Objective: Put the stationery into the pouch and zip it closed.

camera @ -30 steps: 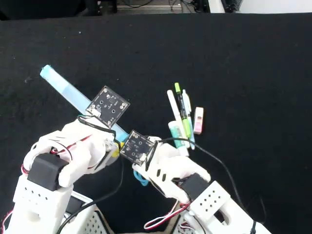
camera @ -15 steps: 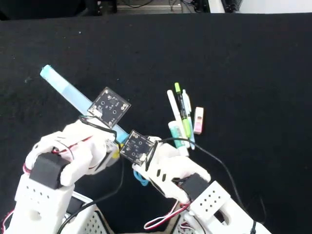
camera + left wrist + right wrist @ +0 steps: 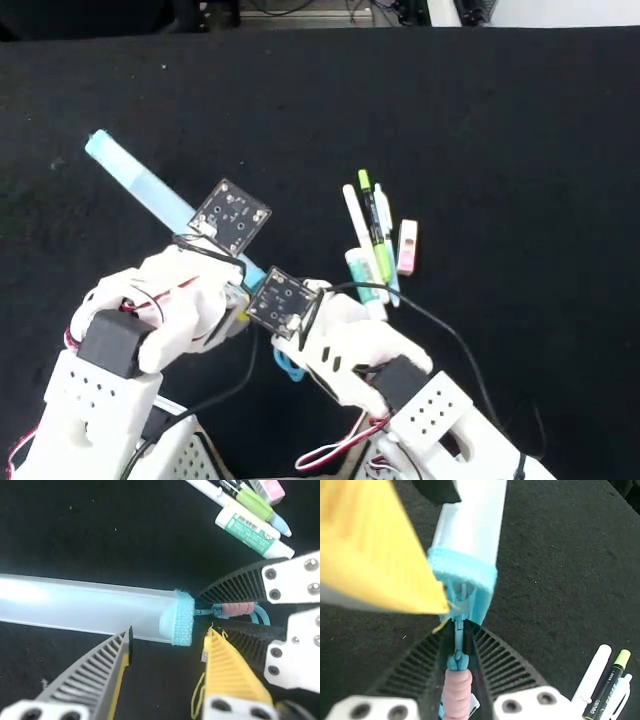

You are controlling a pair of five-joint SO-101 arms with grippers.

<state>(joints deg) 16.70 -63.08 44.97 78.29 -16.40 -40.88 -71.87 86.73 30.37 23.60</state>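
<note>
Pale-blue translucent tube pouch (image 3: 150,195) lies diagonally, upper left to centre. Right gripper (image 3: 456,625) pinches its zip pull (image 3: 456,652); left gripper (image 3: 169,635) is spread beside that end. Pens (image 3: 375,245) lie outside, so I'd say it's the unzipping step. Next, the left must clamp while the right draws the pull.

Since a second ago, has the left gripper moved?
Yes. In the high view the left gripper came down slightly, toward the table; the pens stayed put.

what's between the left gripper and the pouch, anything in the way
Nothing visible. The left gripper is open right over the zipper end of the pouch, with that blue end in the gap. The right gripper is shut on the zipper pull just past that end, close beside the yellow jaw.
</note>
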